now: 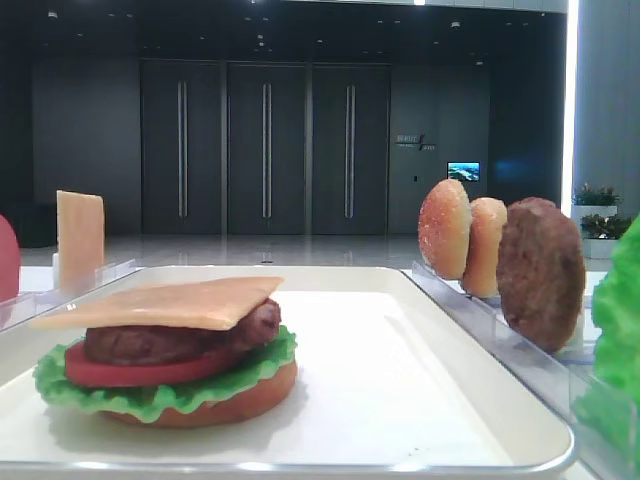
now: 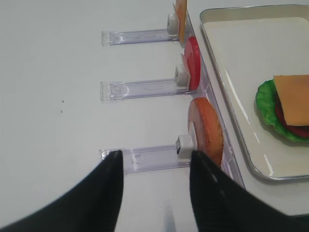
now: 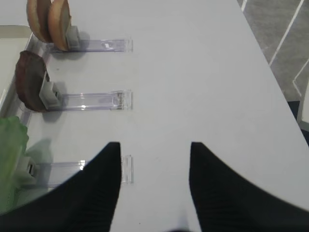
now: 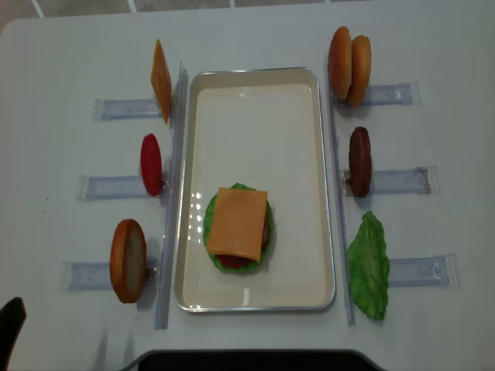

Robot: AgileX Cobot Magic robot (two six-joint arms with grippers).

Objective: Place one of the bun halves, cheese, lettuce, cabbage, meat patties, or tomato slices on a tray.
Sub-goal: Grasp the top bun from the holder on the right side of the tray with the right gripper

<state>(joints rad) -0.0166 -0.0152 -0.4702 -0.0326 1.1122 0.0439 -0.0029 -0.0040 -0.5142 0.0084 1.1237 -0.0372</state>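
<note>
On the tray [image 4: 325, 193] the stack lacks its bun top [image 4: 340, 62]; both my grippers [image 3: 154, 159] [image 2: 154, 164] hang released and empty, so I risk toppling the neighbouring paler bun [image 4: 360, 69].

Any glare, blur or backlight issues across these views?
Low exterior view: dark hall behind, bright strip at right edge, lettuce close and soft. Overhead view: small glints on the tray rim. Both wrist views: even light, soft shadows; left pincer and right pincer near-black, little detail.
</note>
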